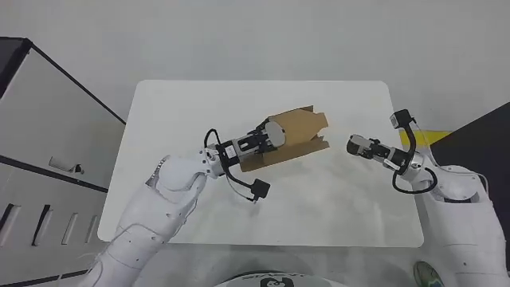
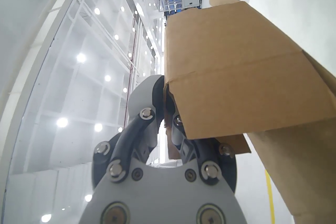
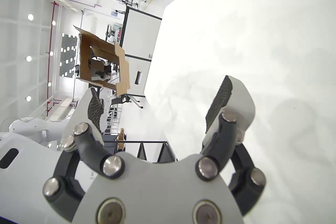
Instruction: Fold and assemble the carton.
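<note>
The left gripper (image 2: pixel 164 104) is clamping a wall of the brown cardboard carton (image 1: pixel 299 131), already opened into a tube over the white worktop's (image 1: pixel 319 207) middle with its end flaps not yet folded, while the right gripper (image 3: pixel 160 93) is hovering wide open and empty near the right edge.

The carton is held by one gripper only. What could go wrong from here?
The left gripper pinches just one wall of the carton, so it may twist or slip out. The right gripper, open and apart from it, faces loose flaps; pushing in, it might bend one wrongly.
</note>
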Controlling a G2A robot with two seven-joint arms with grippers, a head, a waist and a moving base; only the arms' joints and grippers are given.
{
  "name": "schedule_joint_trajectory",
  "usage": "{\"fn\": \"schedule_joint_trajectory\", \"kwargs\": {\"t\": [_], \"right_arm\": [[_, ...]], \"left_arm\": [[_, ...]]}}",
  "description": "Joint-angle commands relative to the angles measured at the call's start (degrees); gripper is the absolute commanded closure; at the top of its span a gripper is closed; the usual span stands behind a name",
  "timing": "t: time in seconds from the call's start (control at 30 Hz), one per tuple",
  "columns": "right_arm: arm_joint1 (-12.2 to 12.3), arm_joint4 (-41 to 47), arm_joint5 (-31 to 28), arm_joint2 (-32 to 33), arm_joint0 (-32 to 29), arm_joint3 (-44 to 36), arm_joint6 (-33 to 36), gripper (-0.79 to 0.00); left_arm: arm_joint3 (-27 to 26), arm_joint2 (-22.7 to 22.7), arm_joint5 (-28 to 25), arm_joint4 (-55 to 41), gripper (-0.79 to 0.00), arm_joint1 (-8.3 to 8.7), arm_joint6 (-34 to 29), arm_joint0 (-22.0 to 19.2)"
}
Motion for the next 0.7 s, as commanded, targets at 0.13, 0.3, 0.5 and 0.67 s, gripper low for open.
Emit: {"fn": "schedule_joint_trajectory", "kwargs": {"t": [0.13,0.3,0.5,0.67], "right_arm": [[0.00,0.00,-0.03,0.00,0.01,0.00,0.03,-0.785],[0.00,0.00,-0.03,0.00,0.01,0.00,0.03,-0.785],[0.00,0.00,-0.03,0.00,0.01,0.00,0.03,-0.785],[0.00,0.00,-0.03,0.00,0.01,0.00,0.03,-0.785]], "left_arm": [[-0.94,0.08,-0.78,-0.63,0.000,-0.02,-0.88,-0.25],[-2.83,-0.72,-4.05,-5.01,0.000,-0.13,-1.96,-2.22],[-5.19,-1.41,-8.84,-8.51,0.000,-0.18,-1.59,-5.70],[-6.84,-1.89,-12.67,-13.65,0.000,-0.26,-1.61,-7.17]]}}
